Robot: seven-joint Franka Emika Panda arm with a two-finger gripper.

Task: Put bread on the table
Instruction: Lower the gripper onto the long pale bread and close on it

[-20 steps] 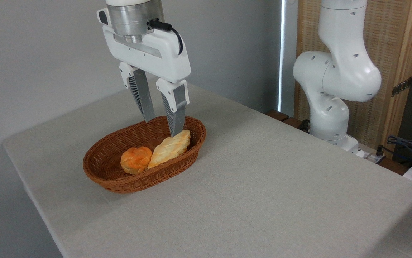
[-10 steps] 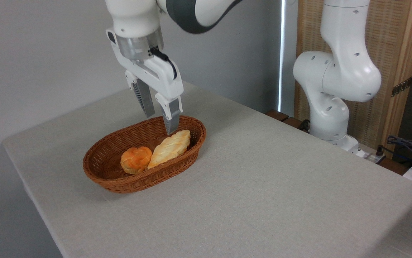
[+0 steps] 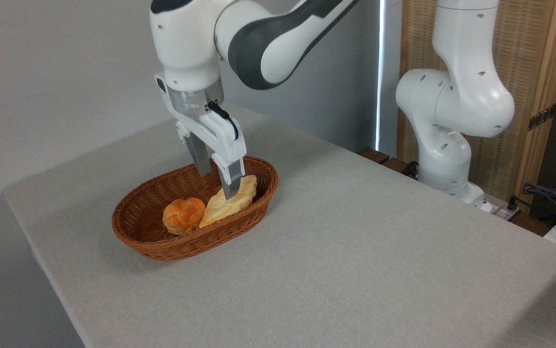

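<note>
Bread beside orange bun, in basket, gripper above

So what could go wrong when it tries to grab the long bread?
1. The open tool reaches into the brown woven wicker basket near the far end of the long pale-yellow braided loaf, so an end-heavy grip might let it tilt or slip out.
2. The small round orange bun sits right against the loaf and might get nudged.
3. The fingers could catch the basket rim and drag it across the light grey cloth-covered table.

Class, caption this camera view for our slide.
Open hand lowered into basket around the braided bread.
</note>
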